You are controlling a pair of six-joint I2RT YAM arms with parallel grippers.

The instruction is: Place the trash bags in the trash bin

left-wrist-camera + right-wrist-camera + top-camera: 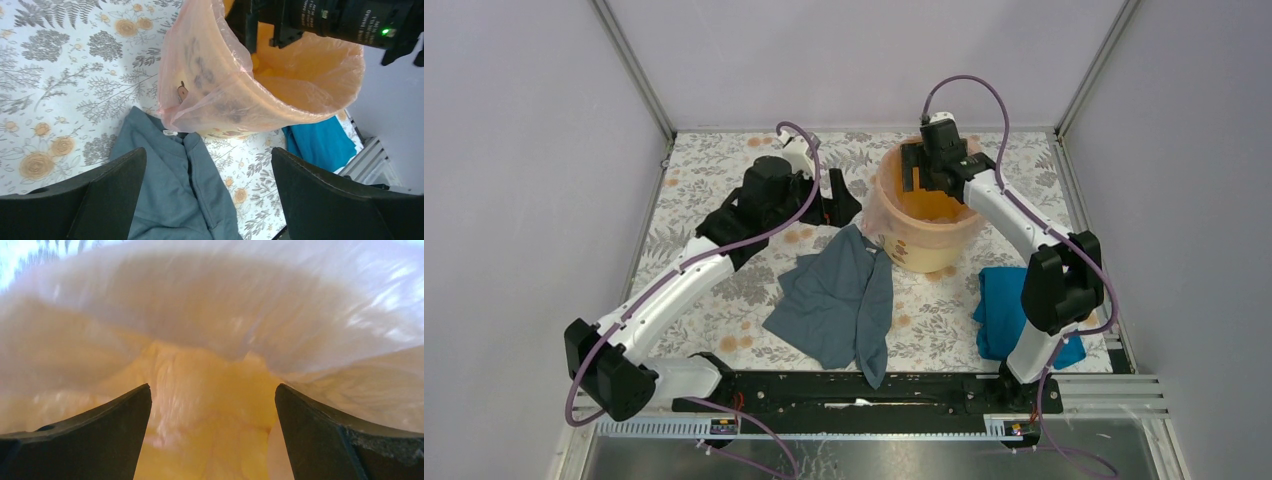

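Observation:
The trash bin, a yellow-orange bucket with cream sides, stands at the back right of the table. The pale pink trash bag lines it and is folded out over its rim, hanging down the left side. My right gripper is open and reaches down into the bin at its far rim. In the right wrist view the gripper is open with the bag film all around it. My left gripper is open and empty just left of the bin. In the left wrist view the gripper faces the draped bag and the bin.
A grey-blue cloth lies spread in the middle, its top corner touching the bin's base; it also shows in the left wrist view. A bright blue cloth lies by the right arm's base. Walls close in the table on three sides.

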